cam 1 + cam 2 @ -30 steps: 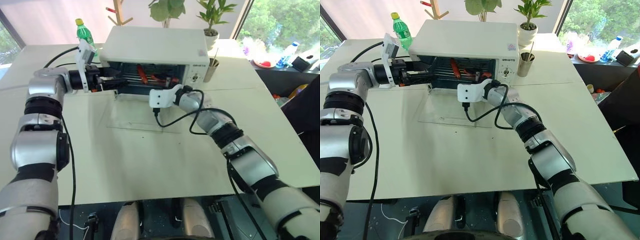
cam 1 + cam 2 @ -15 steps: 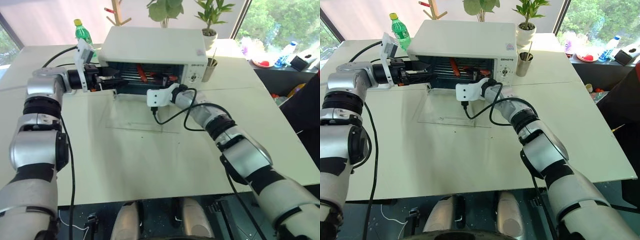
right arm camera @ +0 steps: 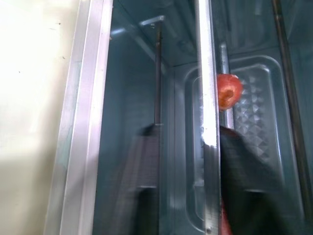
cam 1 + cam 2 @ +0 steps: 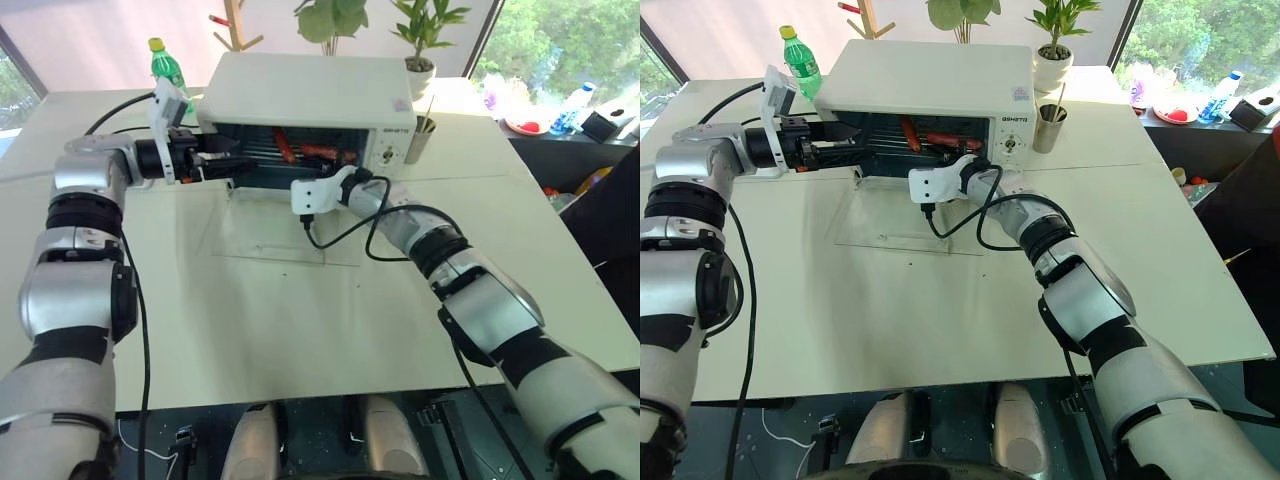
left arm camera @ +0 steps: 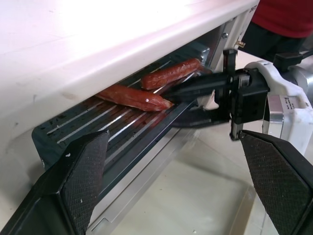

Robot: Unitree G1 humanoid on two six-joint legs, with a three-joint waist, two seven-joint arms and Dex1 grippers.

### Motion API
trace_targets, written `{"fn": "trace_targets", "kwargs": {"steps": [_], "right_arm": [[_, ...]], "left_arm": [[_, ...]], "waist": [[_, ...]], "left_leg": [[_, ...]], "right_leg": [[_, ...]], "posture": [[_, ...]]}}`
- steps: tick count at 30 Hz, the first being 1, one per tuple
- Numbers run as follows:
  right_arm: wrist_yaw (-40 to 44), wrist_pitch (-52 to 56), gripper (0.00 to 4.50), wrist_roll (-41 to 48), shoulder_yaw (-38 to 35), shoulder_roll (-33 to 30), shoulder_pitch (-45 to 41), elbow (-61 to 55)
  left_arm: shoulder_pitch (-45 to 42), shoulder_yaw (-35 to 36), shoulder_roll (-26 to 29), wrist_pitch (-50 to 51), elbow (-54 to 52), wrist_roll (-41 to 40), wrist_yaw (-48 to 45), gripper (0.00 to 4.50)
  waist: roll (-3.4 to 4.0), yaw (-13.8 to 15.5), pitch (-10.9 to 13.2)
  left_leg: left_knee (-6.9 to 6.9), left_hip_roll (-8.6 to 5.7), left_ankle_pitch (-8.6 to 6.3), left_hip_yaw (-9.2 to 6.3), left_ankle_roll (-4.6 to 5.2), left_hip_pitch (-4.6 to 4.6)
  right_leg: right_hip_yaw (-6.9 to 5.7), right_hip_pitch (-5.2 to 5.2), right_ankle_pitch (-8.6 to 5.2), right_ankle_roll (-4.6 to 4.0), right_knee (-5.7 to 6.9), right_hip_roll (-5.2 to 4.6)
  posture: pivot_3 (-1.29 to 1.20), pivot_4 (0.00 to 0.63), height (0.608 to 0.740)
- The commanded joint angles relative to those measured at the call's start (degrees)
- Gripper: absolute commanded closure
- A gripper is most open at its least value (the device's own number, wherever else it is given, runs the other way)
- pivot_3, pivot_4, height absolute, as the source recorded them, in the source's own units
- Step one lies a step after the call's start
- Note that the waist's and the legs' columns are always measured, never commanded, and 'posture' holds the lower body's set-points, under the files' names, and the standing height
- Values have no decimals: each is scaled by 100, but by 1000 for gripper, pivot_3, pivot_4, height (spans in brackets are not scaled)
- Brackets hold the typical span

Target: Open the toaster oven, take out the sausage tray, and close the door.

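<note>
toaster oven (image 4: 310, 92) open, 2 sausages (image 5: 146, 90) inside

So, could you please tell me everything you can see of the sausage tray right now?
The sausage tray is a shallow dark metal tray with a ribbed base, sitting level inside the open toaster oven, its front edge at the mouth. Two reddish-brown sausages lie on it, angled side by side. The right gripper reaches in from the front with its black fingers closed at the tray's front rim beside the nearer sausage; from the right wrist view the rim runs between the fingers. The left gripper hangs open nearby, apart from the tray.
</note>
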Motion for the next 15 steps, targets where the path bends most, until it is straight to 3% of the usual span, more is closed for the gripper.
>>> {"fn": "trace_targets", "kwargs": {"steps": [1,6,7,15], "right_arm": [[-39,-41,4056,3,-11,24,-178,35],[-24,-47,4056,18,-11,15,-155,68],[-8,-64,4293,28,-14,11,-142,56],[125,-55,4293,56,-25,-109,111,-428]], "left_arm": [[-206,150,99,-41,-214,-27,5,0],[-211,141,99,-33,-213,-22,-17,0],[-212,139,98,-33,-211,-20,-20,0],[-222,122,83,-41,-191,-7,-47,0]], "waist": [[0,-1,0],[0,0,0],[0,0,0],[0,0,0]], "left_leg": [[0,0,0,0,0,0],[-1,0,0,0,0,0],[-1,0,0,0,0,0],[-1,0,0,1,0,0]], "right_leg": [[0,0,0,0,0,0],[0,-1,0,0,0,0],[0,0,0,0,0,0],[1,0,0,0,0,0]], "posture": [[0,150,717],[0,150,717],[0,150,717],[0,150,717]]}}
